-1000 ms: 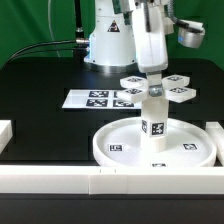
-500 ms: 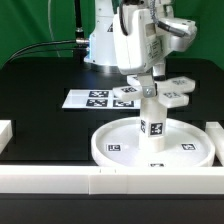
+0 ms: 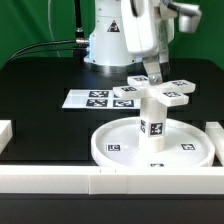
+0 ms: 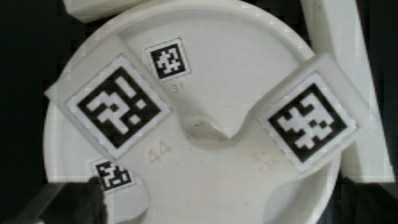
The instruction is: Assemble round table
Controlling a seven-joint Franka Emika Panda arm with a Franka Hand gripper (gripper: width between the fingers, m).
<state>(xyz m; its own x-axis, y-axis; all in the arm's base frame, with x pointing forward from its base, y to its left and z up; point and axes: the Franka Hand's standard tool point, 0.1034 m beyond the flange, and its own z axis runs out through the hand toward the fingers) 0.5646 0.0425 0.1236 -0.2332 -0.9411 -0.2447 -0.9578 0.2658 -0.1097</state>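
Observation:
The large round disc (image 3: pixel 105 150) lies flat near the front rail. The short cylinder leg (image 3: pixel 152 125) stands upright at its middle. The cross-shaped foot (image 3: pixel 166 95) sits on top of the leg. My gripper (image 3: pixel 155 80) rises up off the foot's middle and is fully open. In the wrist view the foot (image 4: pixel 214 100) fills the picture with its tags, and my gripper (image 4: pixel 214 205) has a dark finger on each side of it.
The marker board (image 3: pixel 92 98) lies behind the disc toward the exterior view's left. White border rails run along the front (image 3: pixel 110 182) and both sides (image 3: pixel 5 135). The robot's base (image 3: pixel 105 45) stands at the back.
My gripper has turned about its vertical axis over the leg, and the foot has turned with it. The disc and the leg have stayed in place.

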